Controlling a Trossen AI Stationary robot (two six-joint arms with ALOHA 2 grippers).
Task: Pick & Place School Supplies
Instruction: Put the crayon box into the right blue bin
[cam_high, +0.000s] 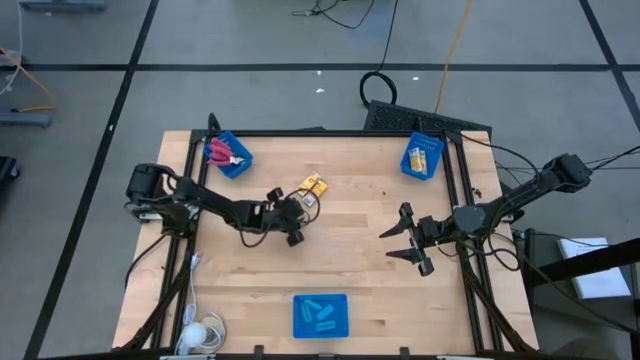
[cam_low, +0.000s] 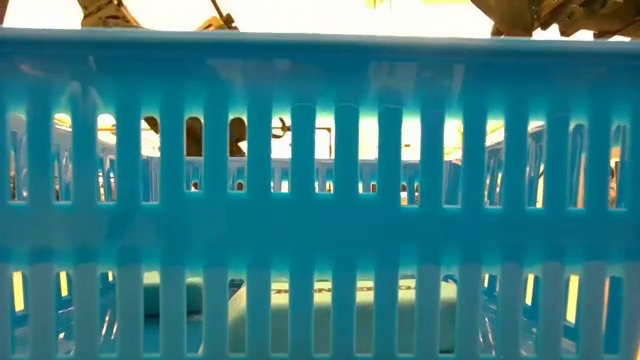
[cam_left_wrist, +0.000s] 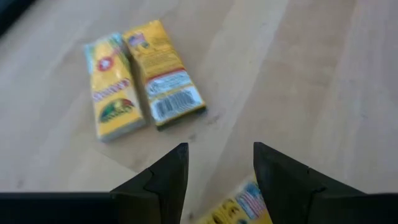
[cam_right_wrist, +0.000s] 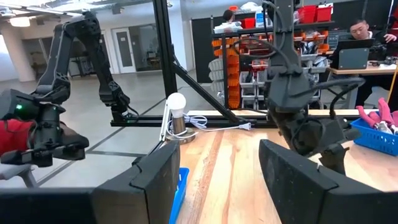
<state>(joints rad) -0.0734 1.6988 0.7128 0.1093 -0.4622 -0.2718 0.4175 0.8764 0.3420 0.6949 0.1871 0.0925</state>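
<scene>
On the wooden table (cam_high: 350, 230), the left arm reaches in from nine o'clock with its left gripper (cam_high: 293, 222) held low near the centre, fingers partly apart around a yellow pack (cam_left_wrist: 239, 208) seen between them, though whether they actually grip it I cannot tell, just beside two more yellow packs (cam_left_wrist: 146, 78) lying together on the wood. The right arm comes from three o'clock, its right gripper (cam_high: 412, 243) spread wide and holding nothing. Three blue bins hold supplies: the eleven o'clock bin (cam_high: 237, 163) has the red-handled scissors (cam_high: 221, 153), the one o'clock bin (cam_high: 409, 163) yellow packs, the six o'clock bin (cam_high: 299, 326) light-blue pieces (cam_high: 320, 312) (several).
</scene>
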